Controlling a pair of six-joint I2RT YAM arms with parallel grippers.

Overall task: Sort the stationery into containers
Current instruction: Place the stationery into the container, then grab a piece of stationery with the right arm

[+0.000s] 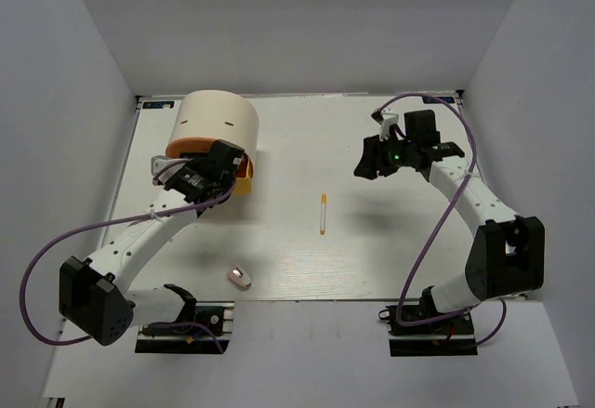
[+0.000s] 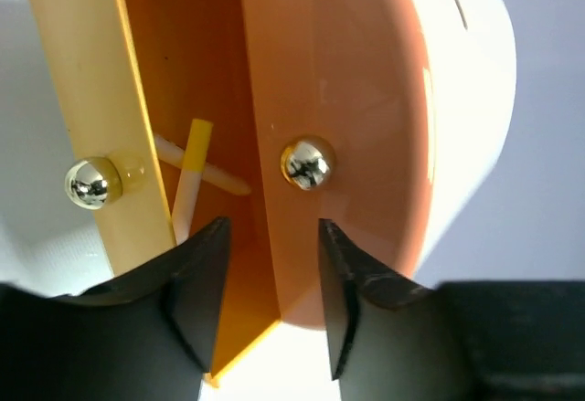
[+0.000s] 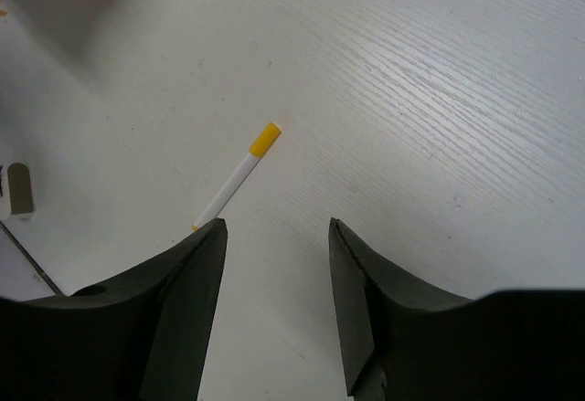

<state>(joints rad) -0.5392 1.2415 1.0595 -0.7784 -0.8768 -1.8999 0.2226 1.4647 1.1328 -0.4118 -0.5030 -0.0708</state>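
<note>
Cream box (image 1: 218, 115): orange face turned toward the left arm, drawer (image 2: 82, 72) pulled out.
Drawer pens (image 2: 192, 177): white-and-yellow, crossed inside.
Left gripper (image 2: 270, 269): at the box face, jaws partly apart, empty.
Right gripper (image 3: 274, 264): well right of box, jaws wide, empty.
Loose pen (image 1: 323, 213): right of box.
Eraser (image 1: 241, 276): nearer than box.

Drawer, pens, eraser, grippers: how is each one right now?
Drawer: pulled open.
Drawer pens: two, lying crossed inside.
Loose pen: lying on table, untouched.
Eraser: lying loose, near edge.
Left gripper: open, empty, at drawer.
Right gripper: open, empty, above table.
</note>
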